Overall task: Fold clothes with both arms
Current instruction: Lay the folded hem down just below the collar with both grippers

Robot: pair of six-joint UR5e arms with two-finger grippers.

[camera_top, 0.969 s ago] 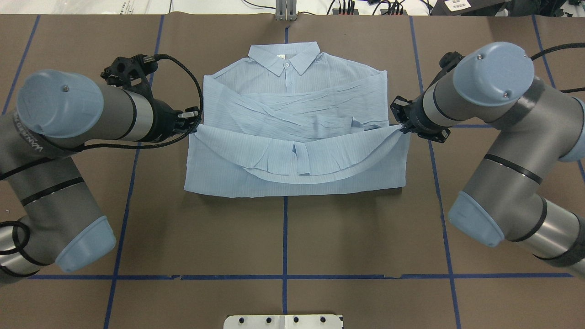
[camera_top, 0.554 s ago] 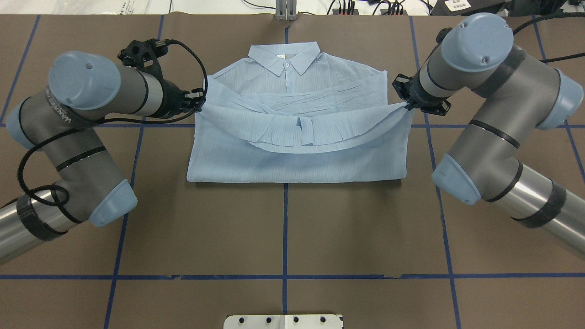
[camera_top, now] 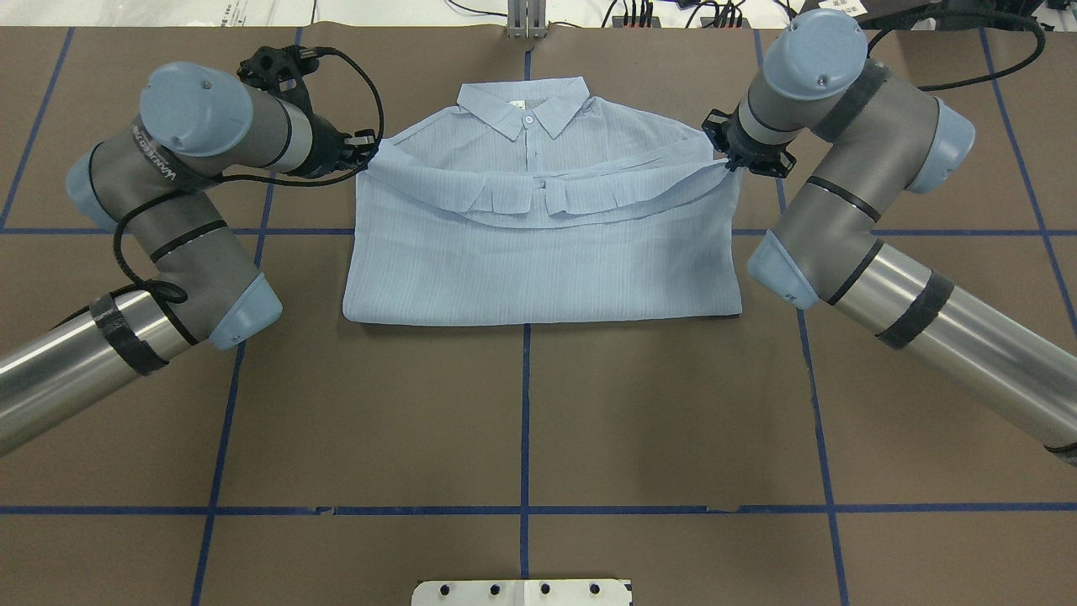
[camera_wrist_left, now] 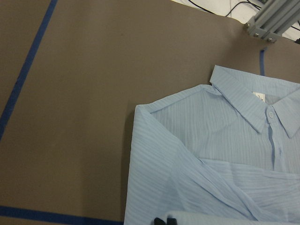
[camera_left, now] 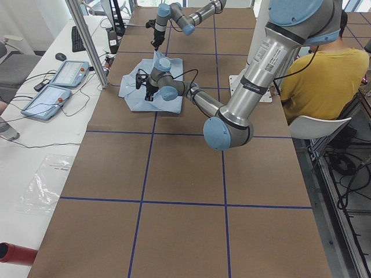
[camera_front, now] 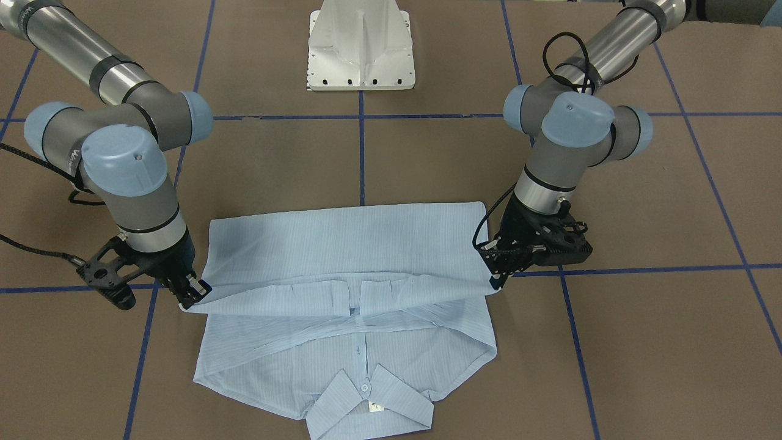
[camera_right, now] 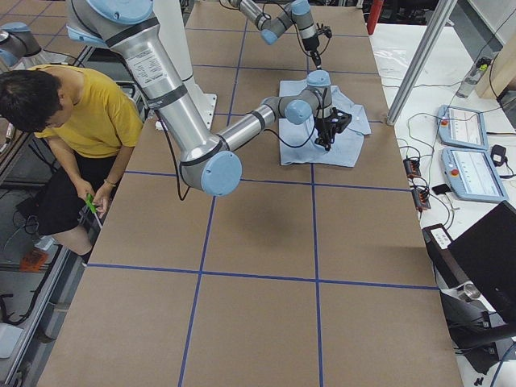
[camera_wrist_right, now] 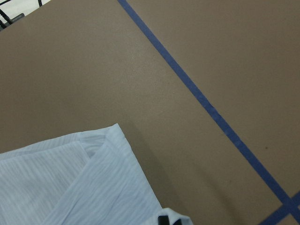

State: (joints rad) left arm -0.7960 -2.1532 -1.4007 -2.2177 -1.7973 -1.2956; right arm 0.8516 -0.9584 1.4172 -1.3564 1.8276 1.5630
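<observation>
The light-blue shirt (camera_top: 538, 261) lies front up on the brown table, its collar (camera_top: 523, 108) at the far side. Its lower half is doubled over the body. My left gripper (camera_top: 368, 156) is shut on the hem's left corner, beside the left shoulder. My right gripper (camera_top: 729, 164) is shut on the hem's right corner, beside the right shoulder. Between them the lifted hem sags across the chest. In the front-facing view the shirt (camera_front: 342, 244) spans from the left gripper (camera_front: 496, 282) to the right gripper (camera_front: 198, 293). Each wrist view shows shirt (camera_wrist_left: 211, 159) (camera_wrist_right: 70, 183) cloth at its lower edge.
Blue tape lines (camera_top: 525, 421) grid the table. The white pedestal base (camera_front: 360, 49) stands on the robot's side. An aluminium post (camera_top: 527, 21) rises at the far edge. A person in a yellow shirt (camera_left: 316, 75) sits beside the table, and control tablets (camera_left: 58, 81) lie on a side desk.
Both grippers have carried the hem away from the robot toward the collar. The folded layer now covers the crossed sleeves, and the fold line has shifted farther from the robot.
</observation>
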